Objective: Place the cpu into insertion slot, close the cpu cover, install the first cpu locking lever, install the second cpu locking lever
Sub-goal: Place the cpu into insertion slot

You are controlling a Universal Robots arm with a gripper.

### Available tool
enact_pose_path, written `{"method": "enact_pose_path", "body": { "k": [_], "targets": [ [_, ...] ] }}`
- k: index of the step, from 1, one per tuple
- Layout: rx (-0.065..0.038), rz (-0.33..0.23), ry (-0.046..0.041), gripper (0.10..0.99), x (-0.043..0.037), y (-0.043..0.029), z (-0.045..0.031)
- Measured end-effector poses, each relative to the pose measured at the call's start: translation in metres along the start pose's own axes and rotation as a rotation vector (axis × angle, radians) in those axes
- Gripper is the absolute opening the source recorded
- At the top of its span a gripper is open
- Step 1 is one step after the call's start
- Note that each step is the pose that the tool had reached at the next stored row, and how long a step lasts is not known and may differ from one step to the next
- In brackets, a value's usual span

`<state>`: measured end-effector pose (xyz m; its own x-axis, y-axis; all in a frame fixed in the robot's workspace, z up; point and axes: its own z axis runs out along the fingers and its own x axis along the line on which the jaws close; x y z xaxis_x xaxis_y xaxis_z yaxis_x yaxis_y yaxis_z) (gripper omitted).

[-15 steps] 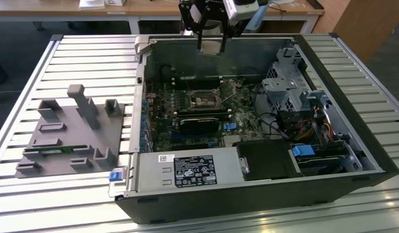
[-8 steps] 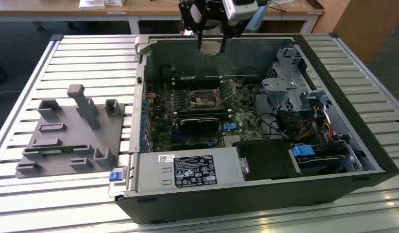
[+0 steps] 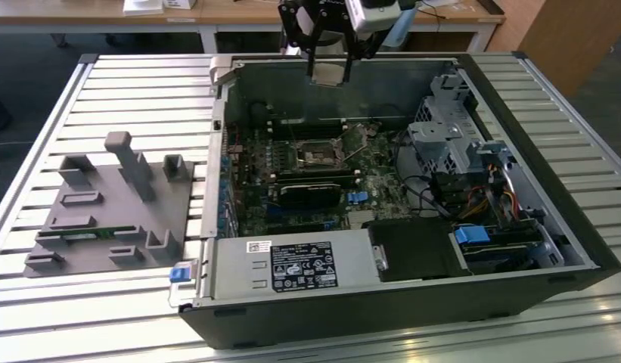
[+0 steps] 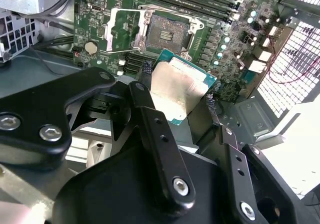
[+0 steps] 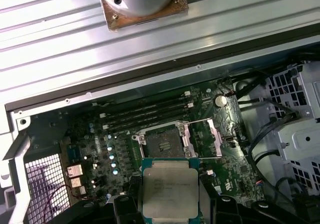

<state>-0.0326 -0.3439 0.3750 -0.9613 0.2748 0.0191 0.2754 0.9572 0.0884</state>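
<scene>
Gripper (image 4: 178,84) clamped on cpu (image 4: 186,95) edges, hovering over motherboard (image 4: 95,14); insertion slot (image 4: 167,32) bare, cpu cover (image 4: 122,30) seemingly flipped open. Chip looks tilted: could seat skewed, bending contacts.

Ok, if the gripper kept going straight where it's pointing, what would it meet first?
Probably the motherboard, at or near the insertion slot. The gripper, jaws shut on the cpu, hangs above the open case with nothing between, though depth is unclear.
</scene>
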Motion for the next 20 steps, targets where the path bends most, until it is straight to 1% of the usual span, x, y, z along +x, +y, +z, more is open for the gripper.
{"method": "enact_pose_path", "body": {
  "k": [20],
  "targets": [
    [-0.001, 0.056, -0.005, 0.537, 0.0, -0.0001, 0.0005]
  ]
}}
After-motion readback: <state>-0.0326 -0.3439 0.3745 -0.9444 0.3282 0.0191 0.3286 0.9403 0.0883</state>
